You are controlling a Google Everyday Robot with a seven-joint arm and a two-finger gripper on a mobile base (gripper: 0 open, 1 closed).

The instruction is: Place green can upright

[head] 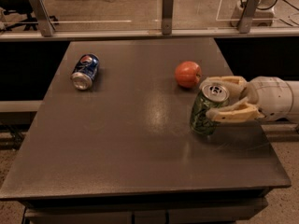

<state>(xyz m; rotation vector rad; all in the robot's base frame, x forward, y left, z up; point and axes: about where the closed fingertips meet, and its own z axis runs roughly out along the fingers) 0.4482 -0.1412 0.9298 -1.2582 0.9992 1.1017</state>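
The green can (205,110) stands on its base at the right side of the dark table (126,139). It leans slightly, with its pull-tab top toward the right. My gripper (209,100) reaches in from the right edge. One tan finger (225,81) lies behind the can and the other finger (233,114) in front of it. The fingers are opening around the can's upper half.
An orange-red round fruit (188,73) sits just behind and left of the green can. A blue Pepsi can (85,71) lies on its side at the far left. A glass rail with metal posts (167,12) runs along the table's back edge.
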